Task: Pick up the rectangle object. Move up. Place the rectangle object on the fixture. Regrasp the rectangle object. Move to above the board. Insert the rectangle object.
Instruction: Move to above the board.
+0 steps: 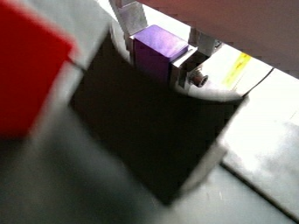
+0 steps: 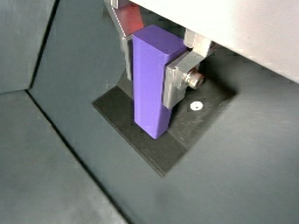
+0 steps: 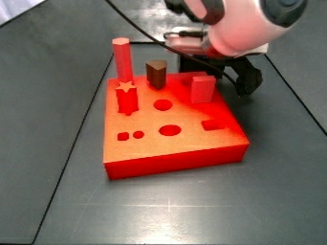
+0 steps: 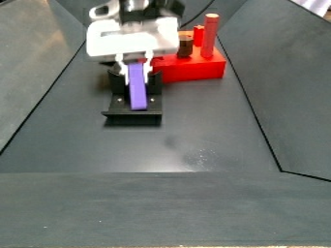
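The gripper (image 2: 158, 66) points down at a steep slant over the fixture (image 4: 134, 108), silver fingers (image 2: 179, 80) clamped on the rectangle object (image 2: 152, 83), which hangs upright with its lower end at the base plate, perhaps touching. The board (image 3: 173, 129) with its red pegs (image 3: 122, 59) sits just behind

Gripper (image 1: 162, 35): seen closed on the purple rectangle object (image 1: 156, 48), silver finger (image 1: 128, 19) alongside. Fixture (image 1: 146, 131): dark plate lay beneath the block. Board (image 1: 30, 74): blurred red corner was seen beside the fixture.
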